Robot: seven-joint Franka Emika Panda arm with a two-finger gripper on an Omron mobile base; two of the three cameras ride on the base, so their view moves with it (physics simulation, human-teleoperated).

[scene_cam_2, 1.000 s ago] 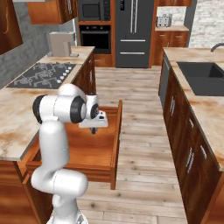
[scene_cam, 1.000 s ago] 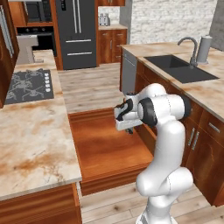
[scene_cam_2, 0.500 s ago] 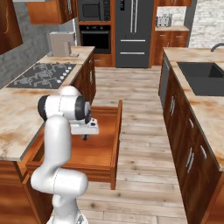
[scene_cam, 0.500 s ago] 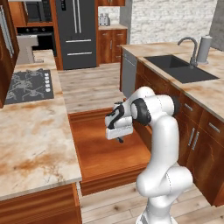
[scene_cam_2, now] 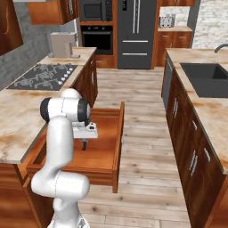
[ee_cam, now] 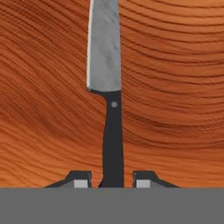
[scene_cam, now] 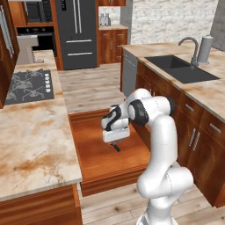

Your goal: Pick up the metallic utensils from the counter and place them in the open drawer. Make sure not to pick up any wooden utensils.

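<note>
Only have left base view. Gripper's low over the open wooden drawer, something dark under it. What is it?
Observer: Hand view shows a small knife with black handle and silver blade, its handle end between the tips of the gripper.
Operator: Clamped?
Observer: No. A gap shows on each side of the handle, so the jaws are open.
Operator: What's beneath it?
Observer: The bare reddish-brown wooden drawer bottom. I cannot tell whether the knife rests on it.
</note>
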